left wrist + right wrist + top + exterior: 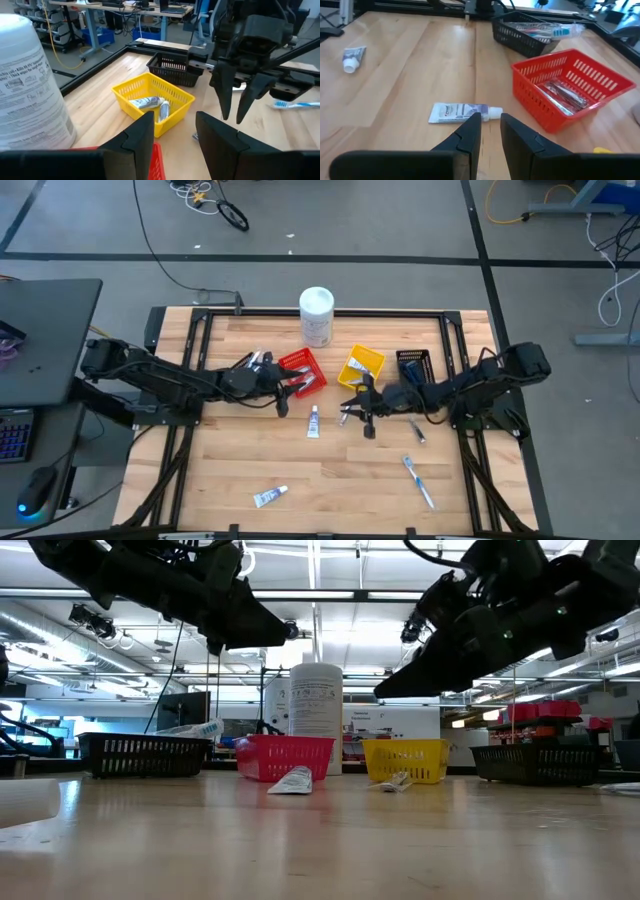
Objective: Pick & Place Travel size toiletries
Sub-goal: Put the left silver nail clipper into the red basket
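Landmark: yellow bin (361, 366) mid-desk (230, 450). Right gripper (352, 411) hangs just in front of the yellow bin, off the surface, fingers (470, 131) a narrow gap apart, nothing between them. Toothpaste tube (313, 422) lies flat on the desk just left of that gripper and in front-left of the yellow bin, cap end toward the gripper in the right wrist view, not touching it. Left gripper (288, 392) is left of the yellow bin, over the front edge of the red bin (301, 371), fingers (141, 134) moderately apart, empty. Yellow bin holds two small silvery tubes (150, 104). Red bin, just left of the yellow bin, holds silvery packets (563, 96); exact item hard to tell. Black bin (412, 364) sits just right of the yellow bin, partly under the right arm. In the right wrist view a second black bin (527, 35) beyond the red one holds toothbrushes (547, 31). Second toothpaste tube (270, 497) lies well in front-left of the yellow bin, near the front desk edge. Blue/white toothbrush (419, 482) lies well in front-right of the yellow bin. Small dark item (417, 430) on the desk just in front-right of the yellow bin, under the right arm; can't tell what it is. Tall white canister (316, 316) stands behind-left of the yellow bin.
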